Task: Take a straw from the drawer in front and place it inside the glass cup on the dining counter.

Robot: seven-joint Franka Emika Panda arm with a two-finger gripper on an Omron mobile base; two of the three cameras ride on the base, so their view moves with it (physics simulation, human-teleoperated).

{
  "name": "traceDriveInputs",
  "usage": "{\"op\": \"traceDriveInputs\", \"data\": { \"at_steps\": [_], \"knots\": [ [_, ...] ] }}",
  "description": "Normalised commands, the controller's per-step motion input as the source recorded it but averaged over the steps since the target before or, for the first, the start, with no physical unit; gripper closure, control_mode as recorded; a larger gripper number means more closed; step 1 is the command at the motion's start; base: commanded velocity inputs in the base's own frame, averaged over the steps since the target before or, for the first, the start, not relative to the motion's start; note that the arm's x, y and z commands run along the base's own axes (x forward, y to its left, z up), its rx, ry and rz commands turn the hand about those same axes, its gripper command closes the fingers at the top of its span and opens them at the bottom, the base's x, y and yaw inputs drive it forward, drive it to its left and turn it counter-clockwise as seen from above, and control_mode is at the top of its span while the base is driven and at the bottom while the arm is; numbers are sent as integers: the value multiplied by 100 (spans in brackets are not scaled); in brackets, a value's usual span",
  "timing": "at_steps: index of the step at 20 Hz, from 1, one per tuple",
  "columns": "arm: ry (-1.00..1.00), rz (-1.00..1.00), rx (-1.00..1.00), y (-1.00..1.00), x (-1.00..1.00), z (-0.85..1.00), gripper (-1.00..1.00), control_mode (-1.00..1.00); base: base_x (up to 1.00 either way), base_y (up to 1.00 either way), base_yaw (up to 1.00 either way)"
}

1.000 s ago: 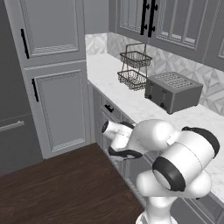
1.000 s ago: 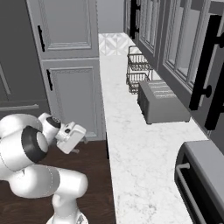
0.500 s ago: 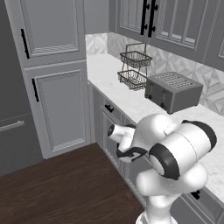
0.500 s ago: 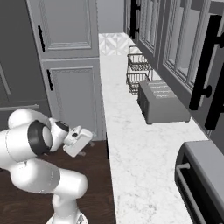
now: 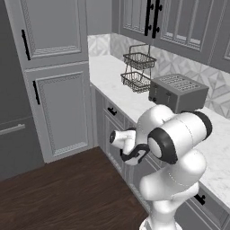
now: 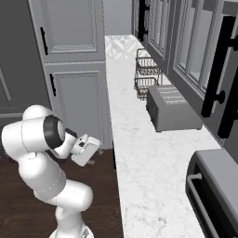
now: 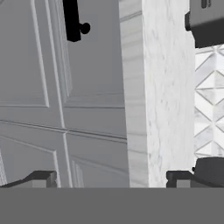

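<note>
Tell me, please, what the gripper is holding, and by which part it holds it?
Nothing is held. The gripper is open, with bare space between its fingertips, facing the closed drawer and its handle.

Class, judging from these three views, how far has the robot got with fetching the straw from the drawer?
Nothing looks done yet: the shallow grey drawer with the short black bar handle is shut under the marble worktop. In hand: the arm's two-finger pincer stands open and empty, facing the grey cabinet fronts. Left: opening the drawer, taking the straw and putting it in the cup.
</note>
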Motion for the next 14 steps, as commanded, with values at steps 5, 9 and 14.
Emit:
{"op": "traceDriveInputs", "data": {
  "at_steps": [5, 9, 14],
  "knots": [
    [-2, 9, -8, -3, 24, -5, -100, -100, 0, 0, 0],
    [0, 2, -9, 0, 38, -8, -100, -100, 0, 0, 0],
    [0, 2, -7, 0, 32, -14, -100, -100, 0, 0, 0]
  ]
}}
